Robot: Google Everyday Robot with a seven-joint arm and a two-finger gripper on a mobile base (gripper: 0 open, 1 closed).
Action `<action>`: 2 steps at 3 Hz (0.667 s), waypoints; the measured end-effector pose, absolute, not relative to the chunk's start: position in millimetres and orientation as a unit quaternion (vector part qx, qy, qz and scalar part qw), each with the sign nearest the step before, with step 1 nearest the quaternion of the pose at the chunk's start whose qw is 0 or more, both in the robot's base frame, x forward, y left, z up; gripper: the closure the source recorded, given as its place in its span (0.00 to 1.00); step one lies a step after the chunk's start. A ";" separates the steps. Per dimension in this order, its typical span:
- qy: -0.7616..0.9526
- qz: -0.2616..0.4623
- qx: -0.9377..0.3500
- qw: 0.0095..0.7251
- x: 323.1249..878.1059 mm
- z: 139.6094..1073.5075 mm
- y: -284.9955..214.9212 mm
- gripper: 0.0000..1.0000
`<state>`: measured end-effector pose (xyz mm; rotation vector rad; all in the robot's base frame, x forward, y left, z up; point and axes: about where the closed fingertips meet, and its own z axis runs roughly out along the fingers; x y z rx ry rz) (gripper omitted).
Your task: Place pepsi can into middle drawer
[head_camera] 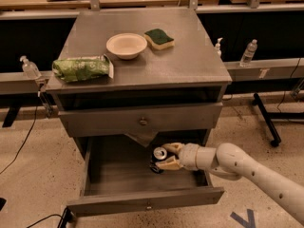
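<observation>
The pepsi can (158,157), dark blue with a silver top, is held between the pale fingers (174,147) of my gripper (167,156). The gripper is shut on the can and reaches in from the right. The can hangs upright, slightly tilted, inside the pulled-out middle drawer (142,201), low over the right part of its tray. I cannot tell whether the can touches the tray floor. The drawer has a low front panel with a small knob (148,206).
Above it is a closed drawer with a taller front panel (141,120). The cabinet top holds a green snack bag (81,68), a white bowl (126,45) and a green sponge (159,38). Bottles stand on side rails (249,52). A dark stand leg (266,120) lies at the right.
</observation>
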<state>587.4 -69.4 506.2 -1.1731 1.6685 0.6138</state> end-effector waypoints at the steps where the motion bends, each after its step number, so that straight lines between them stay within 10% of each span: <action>1: 0.689 0.271 -0.474 0.476 585.3 477.6 -58.3 1.00; 2: 0.696 0.280 -0.468 0.467 584.5 456.2 -53.3 0.82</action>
